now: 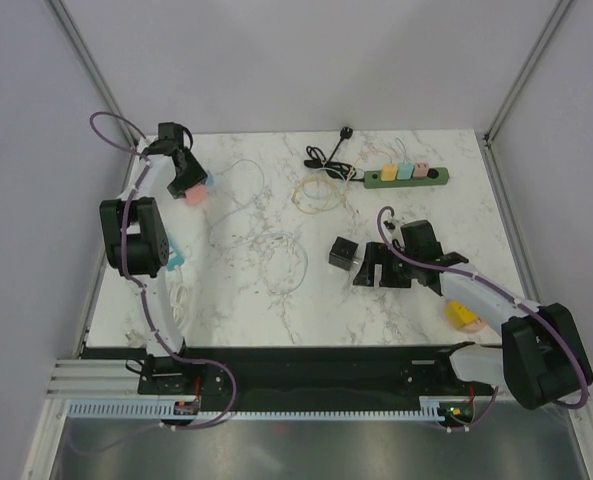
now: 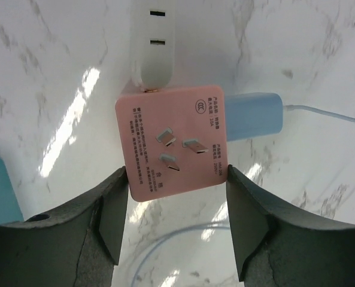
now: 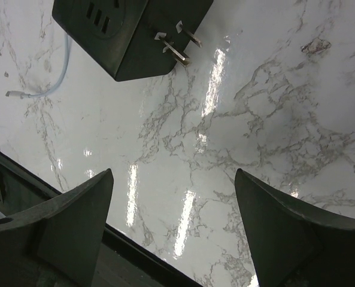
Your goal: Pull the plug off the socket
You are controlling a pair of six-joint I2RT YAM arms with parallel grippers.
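The top camera is looking steeply down from above and behind the arm bases, far enough that I am seeing the whole table [image 1: 236, 320]. The left wrist camera is looking out past the left gripper [image 2: 176, 179], very close on the pink plug [image 2: 171, 119] between its tips. The right wrist camera is facing the tabletop beyond the right gripper [image 3: 172, 176], with a black cube [image 3: 123, 36] ahead of its tips. Both objects are showing in the top view too.

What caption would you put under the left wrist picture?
The left jaws pinch a pink plug by its sides, three prongs facing the camera, white power strip and blue plug nearby.
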